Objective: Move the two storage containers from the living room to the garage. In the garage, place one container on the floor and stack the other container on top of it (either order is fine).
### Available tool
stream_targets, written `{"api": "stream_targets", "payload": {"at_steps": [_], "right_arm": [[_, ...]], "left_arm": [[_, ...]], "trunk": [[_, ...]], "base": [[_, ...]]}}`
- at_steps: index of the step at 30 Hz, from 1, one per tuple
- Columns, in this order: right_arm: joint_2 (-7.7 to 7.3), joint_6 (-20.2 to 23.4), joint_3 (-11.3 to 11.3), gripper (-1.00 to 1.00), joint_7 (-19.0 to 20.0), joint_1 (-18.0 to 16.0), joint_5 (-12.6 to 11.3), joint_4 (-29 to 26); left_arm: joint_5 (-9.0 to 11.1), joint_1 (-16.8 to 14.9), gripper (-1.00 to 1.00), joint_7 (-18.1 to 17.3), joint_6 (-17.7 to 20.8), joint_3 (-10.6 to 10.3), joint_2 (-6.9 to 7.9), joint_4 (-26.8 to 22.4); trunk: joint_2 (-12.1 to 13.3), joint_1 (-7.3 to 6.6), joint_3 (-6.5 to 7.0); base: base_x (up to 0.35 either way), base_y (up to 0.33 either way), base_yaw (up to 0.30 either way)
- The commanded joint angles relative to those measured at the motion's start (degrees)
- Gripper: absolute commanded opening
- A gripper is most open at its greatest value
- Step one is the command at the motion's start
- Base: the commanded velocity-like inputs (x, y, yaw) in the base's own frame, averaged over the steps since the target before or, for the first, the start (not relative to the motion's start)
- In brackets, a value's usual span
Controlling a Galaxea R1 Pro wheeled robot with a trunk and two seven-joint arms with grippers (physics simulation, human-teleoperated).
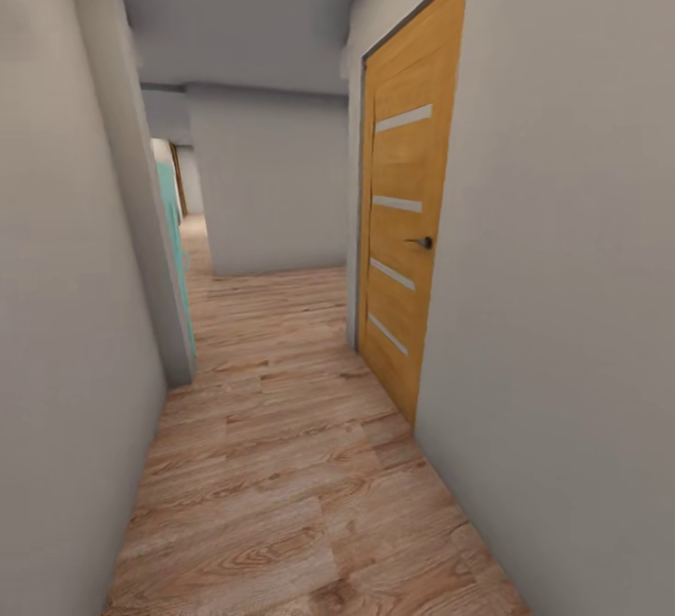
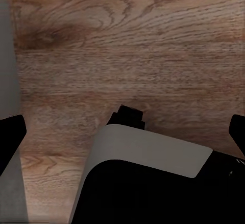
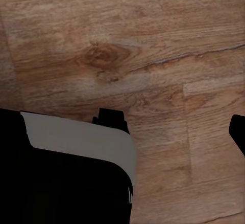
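Note:
I am in a narrow hallway with a light wood-plank floor (image 1: 281, 466). The two storage containers are out of view. My left gripper (image 2: 122, 134) hangs open over the planks, its dark fingertips (image 2: 10, 137) spread wide with nothing between them. My right gripper (image 3: 122, 127) is also open above the wood floor, one dark fingertip (image 3: 238, 132) at the frame's edge, nothing held. Part of my grey and black base (image 2: 153, 183) shows below each gripper.
A shut tan door with glass slats (image 1: 405, 222) stands in the right wall. Pale grey walls (image 1: 66, 363) close in on both sides. A wall corner (image 1: 173, 316) juts out at left, with teal behind it. The corridor runs ahead to a grey wall (image 1: 272, 185).

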Motion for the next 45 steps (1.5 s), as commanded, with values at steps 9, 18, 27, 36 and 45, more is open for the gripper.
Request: {"api": "stream_targets", "payload": {"at_steps": [9, 18, 27, 36, 45], "right_arm": [[-0.02, -0.4, 0.5, 1.00, -0.1, -0.1, -0.6, 0.2], [-0.01, -0.4, 0.5, 1.00, -0.1, -0.1, -0.6, 0.2], [-0.30, -0.4, 0.4, 1.00, -0.1, -0.1, -0.8, 0.2], [-0.24, -0.5, 0.3, 1.00, 0.3, -0.1, -0.7, 0.2], [-0.41, -0.5, 0.2, 1.00, 0.4, -0.1, -1.0, 0.2]], "left_arm": [[0.5, 0.0, 1.00, 0.2, -0.2, -0.3, -0.02, 0.0], [0.5, 0.0, 1.00, 0.2, -0.2, -0.3, -0.02, 0.1], [0.5, 0.0, 1.00, 0.2, -0.2, -0.3, -0.02, 0.1], [0.5, 0.0, 1.00, 0.2, -0.2, -0.3, -0.02, 0.1], [0.9, 0.0, 1.00, 0.2, -0.1, 0.2, -0.68, 0.2]], "trunk": [[0.0, 0.00, -0.06], [0.0, 0.00, -0.06], [0.0, 0.00, -0.06], [0.0, 0.00, -0.06], [0.0, 0.00, -0.06]], "base": [[0.000, 0.000, 0.277], [0.000, 0.000, 0.277], [0.000, 0.000, 0.256], [0.000, 0.000, 0.030], [0.000, 0.000, 0.001]]}}
